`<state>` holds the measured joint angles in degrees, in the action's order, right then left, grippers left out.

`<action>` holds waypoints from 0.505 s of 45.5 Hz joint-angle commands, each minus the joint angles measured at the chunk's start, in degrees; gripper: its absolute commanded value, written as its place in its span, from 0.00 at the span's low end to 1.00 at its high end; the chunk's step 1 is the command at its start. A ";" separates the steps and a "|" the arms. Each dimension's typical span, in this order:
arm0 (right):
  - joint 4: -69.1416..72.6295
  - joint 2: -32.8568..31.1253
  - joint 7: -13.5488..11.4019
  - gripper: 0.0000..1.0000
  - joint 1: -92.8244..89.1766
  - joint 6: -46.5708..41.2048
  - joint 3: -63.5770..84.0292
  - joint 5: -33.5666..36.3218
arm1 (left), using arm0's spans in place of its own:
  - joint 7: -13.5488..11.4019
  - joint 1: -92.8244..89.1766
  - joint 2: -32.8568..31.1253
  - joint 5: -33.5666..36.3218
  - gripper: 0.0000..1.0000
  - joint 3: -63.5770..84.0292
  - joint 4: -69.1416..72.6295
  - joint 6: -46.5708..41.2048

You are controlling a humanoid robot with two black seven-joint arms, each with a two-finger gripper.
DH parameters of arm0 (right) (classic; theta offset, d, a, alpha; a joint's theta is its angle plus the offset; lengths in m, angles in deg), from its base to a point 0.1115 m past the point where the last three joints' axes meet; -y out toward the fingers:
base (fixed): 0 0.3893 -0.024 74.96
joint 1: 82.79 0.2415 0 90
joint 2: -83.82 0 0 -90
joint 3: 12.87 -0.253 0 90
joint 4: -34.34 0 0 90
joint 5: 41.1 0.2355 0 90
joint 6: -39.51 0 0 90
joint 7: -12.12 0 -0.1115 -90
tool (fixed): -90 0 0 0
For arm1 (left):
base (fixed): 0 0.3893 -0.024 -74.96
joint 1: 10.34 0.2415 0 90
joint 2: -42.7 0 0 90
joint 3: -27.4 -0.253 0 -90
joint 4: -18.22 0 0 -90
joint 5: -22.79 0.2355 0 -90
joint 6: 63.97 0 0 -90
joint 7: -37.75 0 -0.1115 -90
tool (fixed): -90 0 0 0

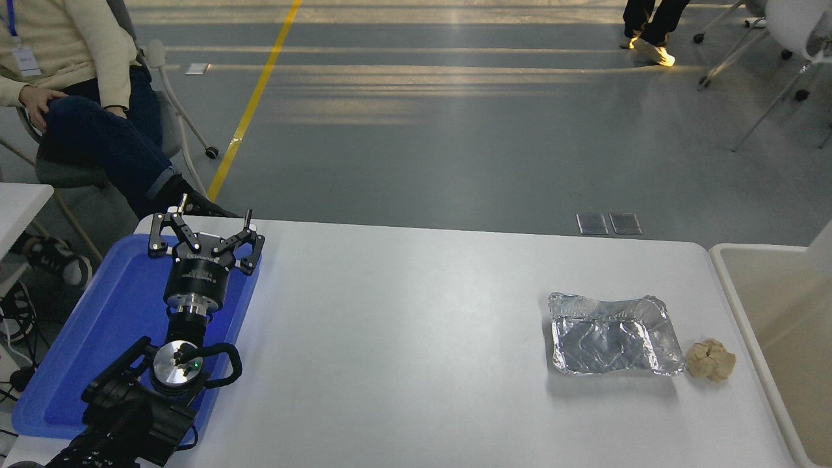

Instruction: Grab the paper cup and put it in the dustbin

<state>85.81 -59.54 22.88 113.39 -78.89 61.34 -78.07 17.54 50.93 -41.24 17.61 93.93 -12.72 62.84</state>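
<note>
Only a white sliver of the paper cup (823,242) shows at the picture's right edge, above the far part of the beige dustbin (727,286). Its rim and inside are out of view. My right arm and gripper are out of the picture past the right edge. My left gripper (207,229) is parked open and empty over the blue tray at the lower left.
A silver foil tray (608,335) and a tan paper ball (710,359) lie on the white table (403,338) near the dustbin. A blue tray (97,325) sits at the left. A person sits on a chair (78,97) at the far left.
</note>
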 commanded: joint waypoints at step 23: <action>-43.37 5.10 2.95 0.00 -53.08 1.68 -35.62 9.10 | -0.01 0.00 0.00 0.00 1.00 0.01 0.00 0.01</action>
<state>56.26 -58.74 25.64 76.67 -78.13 37.56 -72.63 17.53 50.92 -41.24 17.60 93.94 -12.72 62.85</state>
